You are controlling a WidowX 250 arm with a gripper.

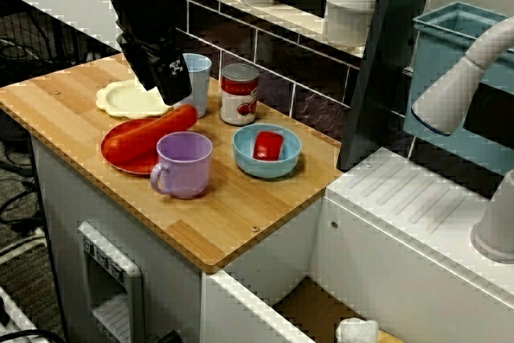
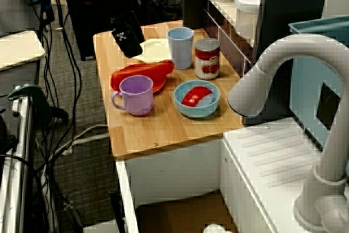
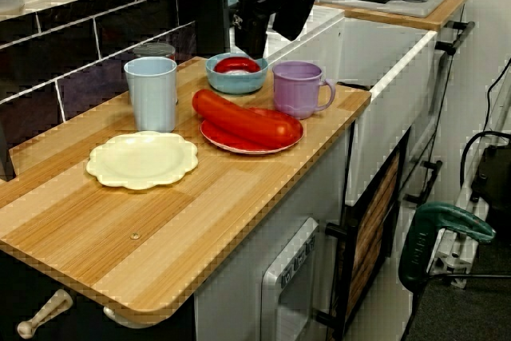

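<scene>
My black gripper (image 1: 172,92) hangs low over the wooden counter (image 1: 233,214), near a cream scalloped plate (image 1: 128,99) and above a long red sausage (image 1: 157,131) lying on a red plate (image 1: 120,154). A light blue cup (image 1: 197,76) stands just behind the gripper. Nothing shows between the fingers, and their spacing is hidden by the dark body. In the view from the sink side the gripper (image 2: 131,48) sits left of the cup (image 2: 180,47). In the view from the counter's end the gripper (image 3: 267,36) is above the sausage (image 3: 239,117).
A purple mug (image 1: 185,165) stands in front of the red plate. Beside it is a blue bowl (image 1: 241,150) holding a red piece (image 1: 268,145). A red tin can (image 1: 239,94) stands by the tiled back wall. White jars (image 1: 350,12) line the shelf. A sink and faucet (image 1: 458,86) lie right.
</scene>
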